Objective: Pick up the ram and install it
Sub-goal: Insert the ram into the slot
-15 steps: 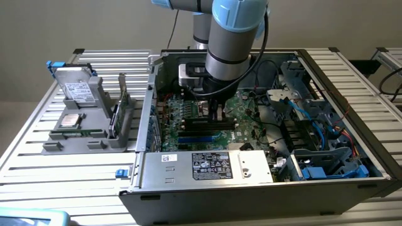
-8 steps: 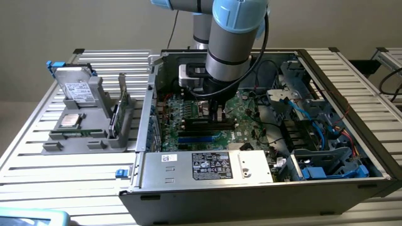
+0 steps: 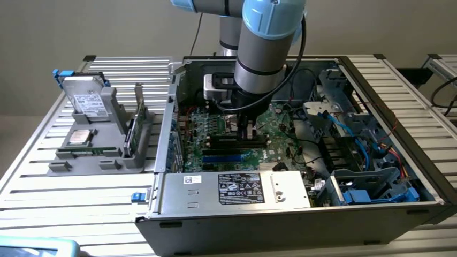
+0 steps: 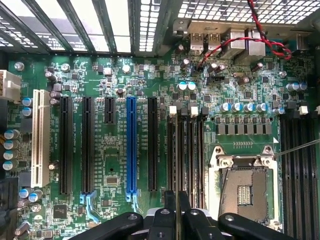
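My gripper reaches down inside the open computer case, just above the green motherboard. In the wrist view the gripper is shut on the ram. The ram shows edge-on as a thin strip between the two dark fingers. It hangs over the near end of the black memory slots and runs along their length. These slots have white latches at their far end. I cannot tell whether the ram touches a slot.
The empty processor socket lies beside the memory slots, with a blue expansion slot and black ones on their other side. The power supply stands at the case front. At the exterior view's left, a grey fixture holds a drive, a silver chip and an upright green card.
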Motion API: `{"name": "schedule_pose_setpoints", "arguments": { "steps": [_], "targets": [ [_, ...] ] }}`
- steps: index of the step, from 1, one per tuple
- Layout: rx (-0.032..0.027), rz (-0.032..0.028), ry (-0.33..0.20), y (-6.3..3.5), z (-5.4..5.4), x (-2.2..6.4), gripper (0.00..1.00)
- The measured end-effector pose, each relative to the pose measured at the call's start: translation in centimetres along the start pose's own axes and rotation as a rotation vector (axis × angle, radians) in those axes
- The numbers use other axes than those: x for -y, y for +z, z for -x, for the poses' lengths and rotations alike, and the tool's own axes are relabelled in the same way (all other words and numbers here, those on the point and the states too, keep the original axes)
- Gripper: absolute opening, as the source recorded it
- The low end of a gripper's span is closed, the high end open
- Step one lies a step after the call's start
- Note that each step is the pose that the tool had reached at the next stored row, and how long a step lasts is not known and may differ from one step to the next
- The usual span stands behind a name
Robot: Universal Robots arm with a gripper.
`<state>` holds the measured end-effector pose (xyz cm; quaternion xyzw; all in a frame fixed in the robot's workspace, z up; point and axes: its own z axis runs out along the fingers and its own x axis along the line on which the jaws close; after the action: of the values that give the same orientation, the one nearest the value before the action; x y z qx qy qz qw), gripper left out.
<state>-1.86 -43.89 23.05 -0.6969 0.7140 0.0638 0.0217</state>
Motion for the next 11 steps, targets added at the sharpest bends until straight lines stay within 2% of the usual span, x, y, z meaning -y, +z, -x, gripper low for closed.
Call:
{"name": "schedule_pose_setpoints", "arguments": {
  "steps": [4, 11],
  "targets": [
    [-0.0001, 0.0054, 0.000, -0.01, 0.00, 0.29, 0.14],
    [0.0002, 0.0059, -0.001, 0.08, 0.00, 0.32, 0.14]
  ]
}}
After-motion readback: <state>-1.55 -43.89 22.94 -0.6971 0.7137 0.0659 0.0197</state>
